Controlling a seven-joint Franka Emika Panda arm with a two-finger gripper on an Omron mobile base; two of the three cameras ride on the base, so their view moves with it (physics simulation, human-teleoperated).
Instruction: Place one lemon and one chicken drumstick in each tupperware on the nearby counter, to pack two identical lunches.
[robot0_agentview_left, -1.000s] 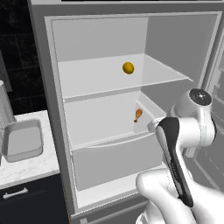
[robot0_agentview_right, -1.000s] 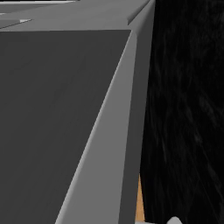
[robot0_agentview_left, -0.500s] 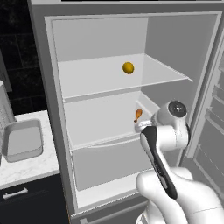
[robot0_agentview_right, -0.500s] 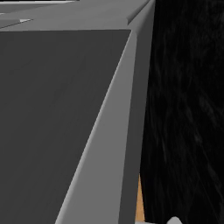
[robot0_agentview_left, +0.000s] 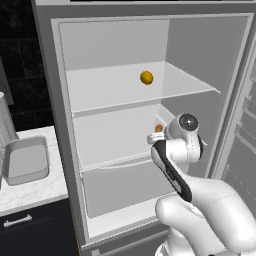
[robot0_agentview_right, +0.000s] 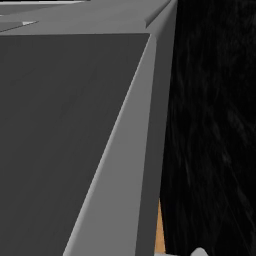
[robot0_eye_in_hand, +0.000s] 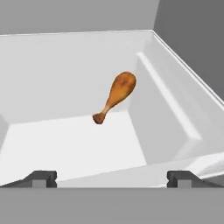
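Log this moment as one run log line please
phase: reaching into fridge | hand: open, empty | target: orange-brown chicken drumstick ahead on middle shelf | round yellow lemon: upper shelf | grey rectangular tupperware: on marble counter

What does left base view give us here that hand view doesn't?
Left base: a lemon on the fridge's upper shelf, a grey tupperware on the marble counter, and the arm reaching into the middle shelf. Hand: the whole chicken drumstick lengthwise, meaty end farther, with the open gripper short of it. Both: the drumstick.
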